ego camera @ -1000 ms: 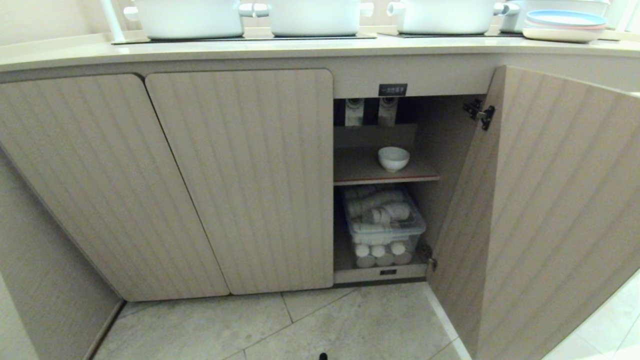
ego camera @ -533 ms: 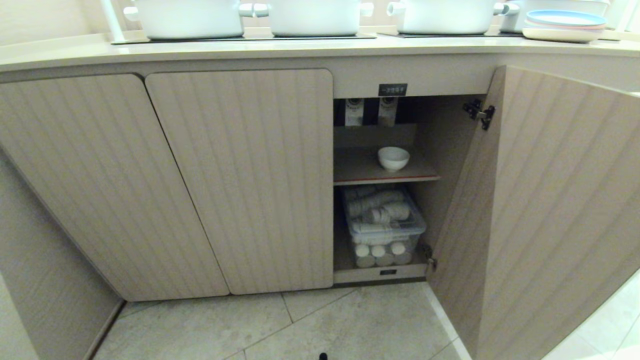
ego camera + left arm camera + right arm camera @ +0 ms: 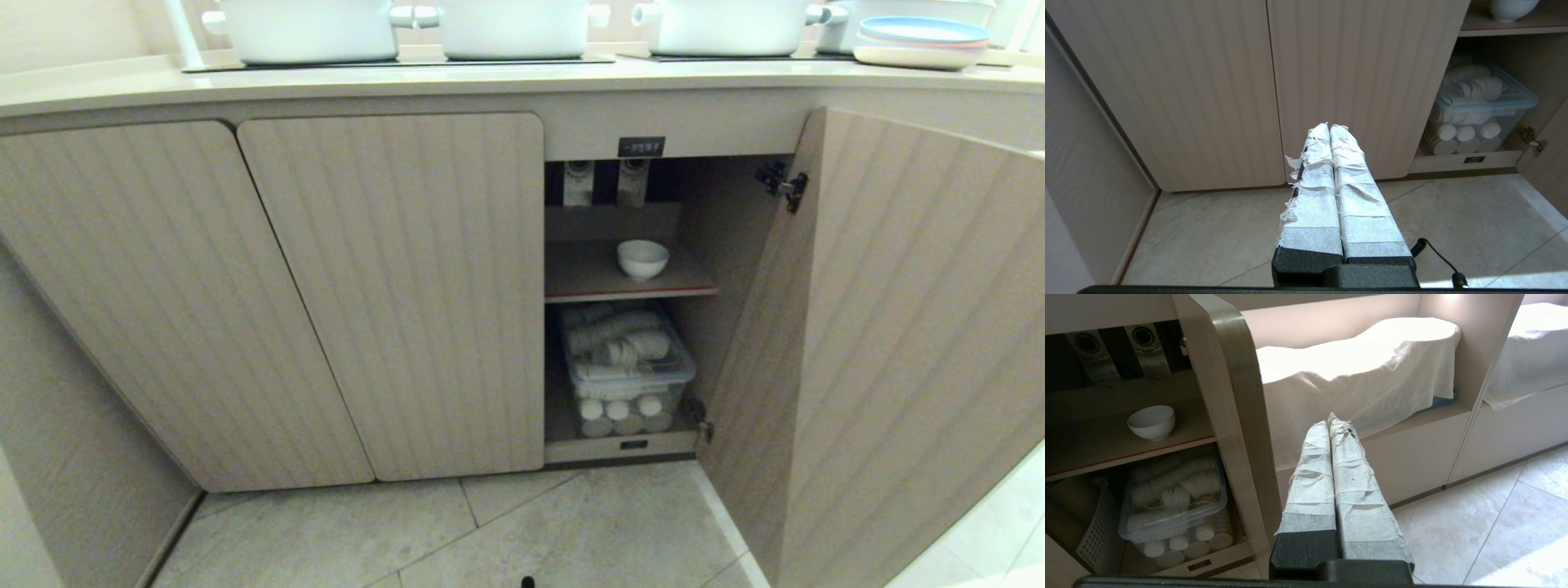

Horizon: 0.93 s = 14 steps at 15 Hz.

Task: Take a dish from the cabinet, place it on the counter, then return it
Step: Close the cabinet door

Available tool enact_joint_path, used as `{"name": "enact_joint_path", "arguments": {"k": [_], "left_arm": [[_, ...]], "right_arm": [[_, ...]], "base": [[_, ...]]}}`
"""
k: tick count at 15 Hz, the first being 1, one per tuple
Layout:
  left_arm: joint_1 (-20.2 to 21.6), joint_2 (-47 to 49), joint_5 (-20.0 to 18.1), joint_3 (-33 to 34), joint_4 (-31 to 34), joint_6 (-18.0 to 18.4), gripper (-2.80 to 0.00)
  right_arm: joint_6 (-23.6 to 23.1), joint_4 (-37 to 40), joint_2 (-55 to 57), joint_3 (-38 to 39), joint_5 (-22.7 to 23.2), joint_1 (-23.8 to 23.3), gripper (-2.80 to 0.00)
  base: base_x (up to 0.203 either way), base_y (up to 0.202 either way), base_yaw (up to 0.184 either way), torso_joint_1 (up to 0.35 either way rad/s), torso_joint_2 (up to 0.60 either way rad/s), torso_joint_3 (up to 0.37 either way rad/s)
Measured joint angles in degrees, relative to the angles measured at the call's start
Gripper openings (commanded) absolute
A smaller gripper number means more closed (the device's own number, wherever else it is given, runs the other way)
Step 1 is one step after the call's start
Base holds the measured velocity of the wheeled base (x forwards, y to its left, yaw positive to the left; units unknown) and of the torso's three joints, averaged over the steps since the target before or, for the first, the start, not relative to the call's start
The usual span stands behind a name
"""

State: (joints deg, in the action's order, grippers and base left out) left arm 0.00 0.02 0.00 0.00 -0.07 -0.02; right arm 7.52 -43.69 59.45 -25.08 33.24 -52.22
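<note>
The dish [image 3: 642, 258], a small white bowl, sits on the red-edged upper shelf inside the cabinet [image 3: 629, 310], whose fluted door [image 3: 898, 343] stands swung open to the right. The same dish [image 3: 1151, 422] shows in the right wrist view, and its base [image 3: 1511, 8] in the left wrist view. The counter [image 3: 506, 82] runs above the doors. Neither arm appears in the head view. My right gripper [image 3: 1331, 420] is shut and empty, out past the open door's edge. My left gripper [image 3: 1329, 127] is shut and empty, low over the floor facing the closed doors.
A clear lidded box [image 3: 627, 367] of white cups fills the lower shelf. White pots [image 3: 514, 28] and stacked plates [image 3: 922, 41] stand on the counter. A cloth-covered bench [image 3: 1363, 375] lies beyond the open door. Two closed fluted doors [image 3: 392, 294] are to the left, above a tiled floor [image 3: 490, 531].
</note>
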Motion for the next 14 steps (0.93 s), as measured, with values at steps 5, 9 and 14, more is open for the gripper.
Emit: {"name": "enact_joint_path", "arguments": {"k": [5,9,14], "left_arm": [[0.0,0.0,0.0,0.0,0.0,0.0,-2.8],[0.0,0.0,0.0,0.0,0.0,0.0,-2.8],[0.0,0.0,0.0,0.0,0.0,0.0,-2.8]], "right_arm": [[-0.4,-0.5,4.3,-1.2,1.1,0.0,-2.8],[1.3,-4.1,7.7,-1.8,1.4,1.6,-2.8],[3.8,-5.4,9.8,-1.6,1.4,6.6,-2.8]], "base": [[0.0,0.0,0.0,0.0,0.0,0.0],[0.0,0.0,0.0,0.0,0.0,0.0],[0.0,0.0,0.0,0.0,0.0,0.0]]}}
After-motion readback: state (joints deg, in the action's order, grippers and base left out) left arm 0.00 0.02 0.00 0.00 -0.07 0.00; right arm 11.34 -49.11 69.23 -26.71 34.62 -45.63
